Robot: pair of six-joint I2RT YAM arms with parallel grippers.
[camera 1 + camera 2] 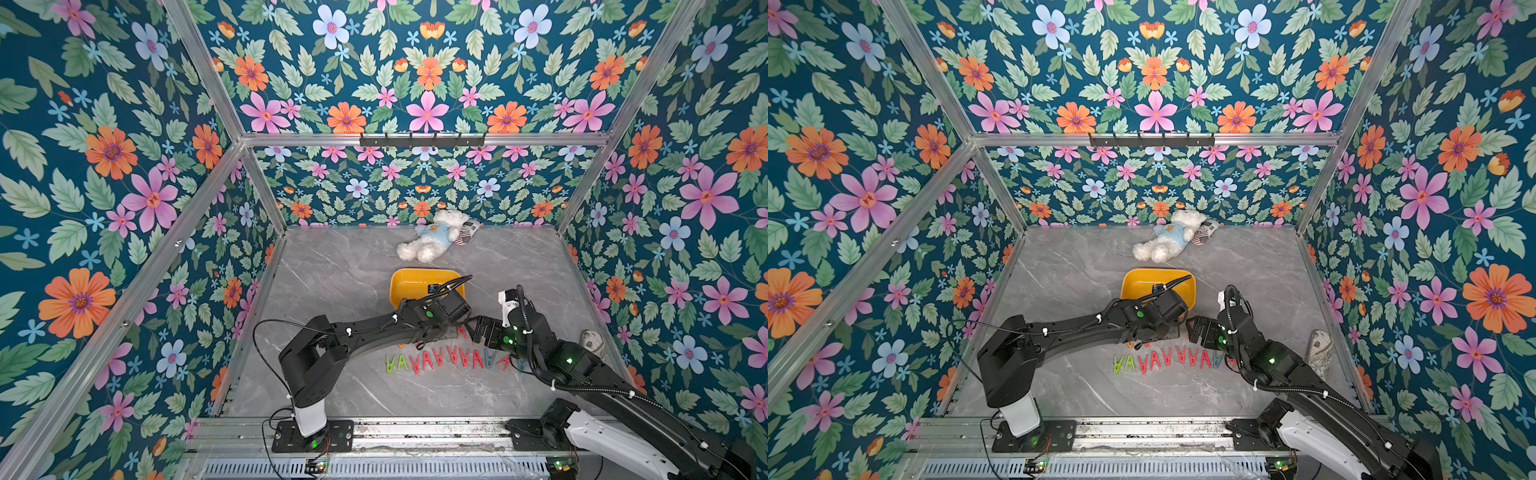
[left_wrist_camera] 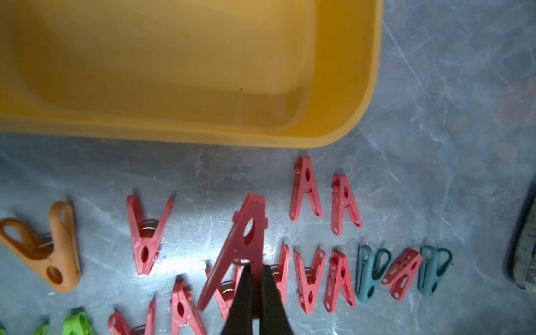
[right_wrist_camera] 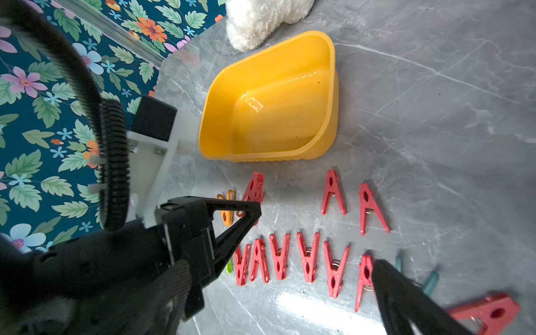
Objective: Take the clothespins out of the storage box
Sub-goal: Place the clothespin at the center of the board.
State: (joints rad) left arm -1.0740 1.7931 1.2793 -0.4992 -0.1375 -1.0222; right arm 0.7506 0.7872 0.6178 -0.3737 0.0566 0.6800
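**Last pin aloft, box bare**

The two arms fill the near side. The left arm (image 1: 365, 328) reaches across to the middle and the right arm (image 1: 582, 365) comes in from its own side, so their wrists nearly meet. Beneath them lies the grey worktop (image 1: 332, 270), with a plush bear (image 1: 432, 239) by the far wall. The yellow box (image 3: 290, 155) sits mid-worktop, and neither wrist view shows anything inside it. The clothespins (image 1: 440, 358) lie in rows on the worktop between the box and the robot, the farther row just beside the box's near rim.

The left pincer (image 2: 255, 269) is clamped on one leg of a red clothespin (image 2: 246, 229), which seems raised above the rows. The right pincer (image 3: 316, 235) stands wide with nothing in it.

The step in hand looks like setting down the final pin. The next move likely calls for lowering it into the gap in the row nearest the box, then letting go. Room there is tight, with pins on both sides, the box rim ahead and the right pincer close by. Bare worktop lies open beyond the green clothespins (image 1: 395, 363) at the rows' end.
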